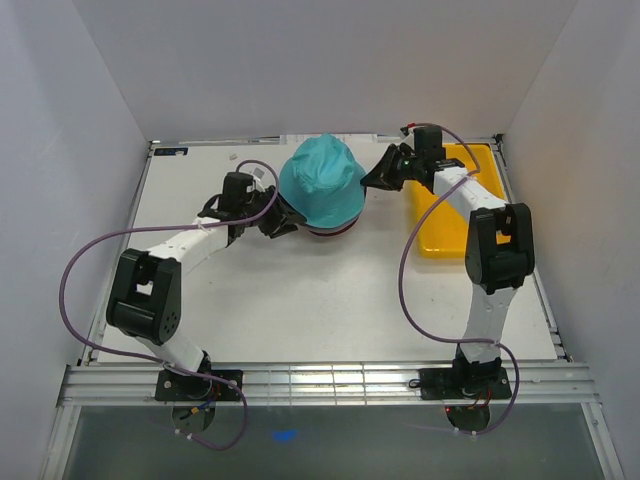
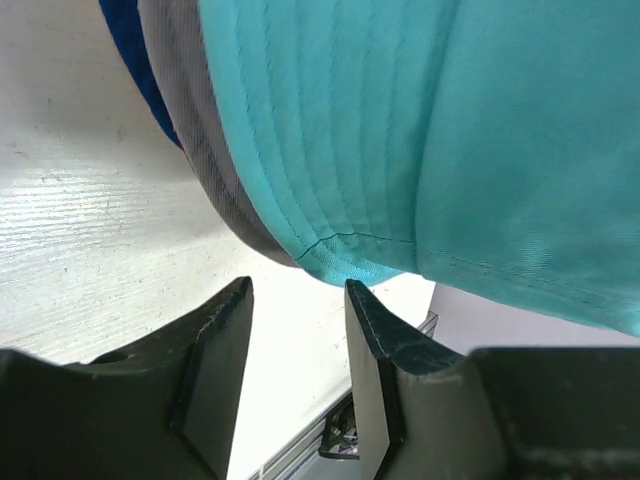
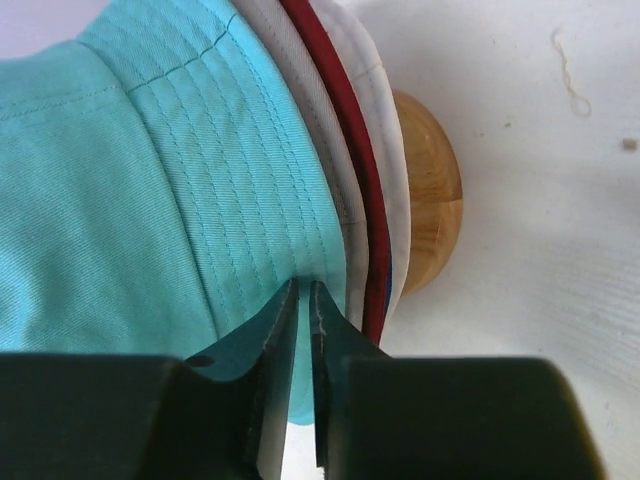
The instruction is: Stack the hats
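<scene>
The teal hat (image 1: 320, 180) sits on top of a pile of hats on the wooden stand (image 3: 430, 190) at the back middle of the table. Under its brim show the edges of the light grey hat (image 2: 190, 120), the dark red hat (image 3: 350, 130) and the royal blue hat (image 2: 130, 40). My left gripper (image 1: 285, 222) is open at the pile's left side; its tips (image 2: 298, 288) lie just below the teal brim's edge (image 2: 340, 255) and hold nothing. My right gripper (image 1: 372, 178) is at the pile's right side, with its jaws (image 3: 303, 285) nearly shut against the teal brim (image 3: 240, 180).
A flat yellow tray (image 1: 450, 225) lies at the right under my right arm. White walls enclose the table on three sides. A metal rail (image 1: 320, 382) runs along the near edge.
</scene>
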Motion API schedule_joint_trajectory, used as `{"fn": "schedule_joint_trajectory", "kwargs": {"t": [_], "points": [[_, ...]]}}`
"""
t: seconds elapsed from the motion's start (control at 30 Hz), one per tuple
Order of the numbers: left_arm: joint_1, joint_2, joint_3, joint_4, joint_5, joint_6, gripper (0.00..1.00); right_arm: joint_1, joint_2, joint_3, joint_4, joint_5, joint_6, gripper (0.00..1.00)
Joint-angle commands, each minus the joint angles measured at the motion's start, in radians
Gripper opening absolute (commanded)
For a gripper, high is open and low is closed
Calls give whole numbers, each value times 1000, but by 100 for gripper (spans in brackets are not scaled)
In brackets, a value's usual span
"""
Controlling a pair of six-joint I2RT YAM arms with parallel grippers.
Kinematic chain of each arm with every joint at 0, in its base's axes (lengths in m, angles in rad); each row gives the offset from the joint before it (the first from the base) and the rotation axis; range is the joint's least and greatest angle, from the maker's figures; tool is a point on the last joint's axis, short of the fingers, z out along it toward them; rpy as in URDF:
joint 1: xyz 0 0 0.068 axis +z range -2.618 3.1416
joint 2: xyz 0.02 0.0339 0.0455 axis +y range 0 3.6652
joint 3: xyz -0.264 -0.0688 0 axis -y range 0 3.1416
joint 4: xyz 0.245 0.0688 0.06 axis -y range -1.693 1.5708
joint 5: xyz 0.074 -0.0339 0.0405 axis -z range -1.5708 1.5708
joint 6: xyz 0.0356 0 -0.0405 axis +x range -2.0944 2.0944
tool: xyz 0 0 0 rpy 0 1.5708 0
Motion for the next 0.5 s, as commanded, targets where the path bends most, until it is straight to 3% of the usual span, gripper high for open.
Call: {"fn": "schedule_joint_trajectory", "kwargs": {"t": [0.0,0.2,0.47], "points": [[24,-95,62,-51,-31,46,52,1,39,85,22,-16,11,13],[87,-141,78,-55,-77,38,54,-3,100,182,-28,-21,-7,8],[155,13,196,-12,-68,23,58,-9,162,302,-110,-28,-33,8]]}}
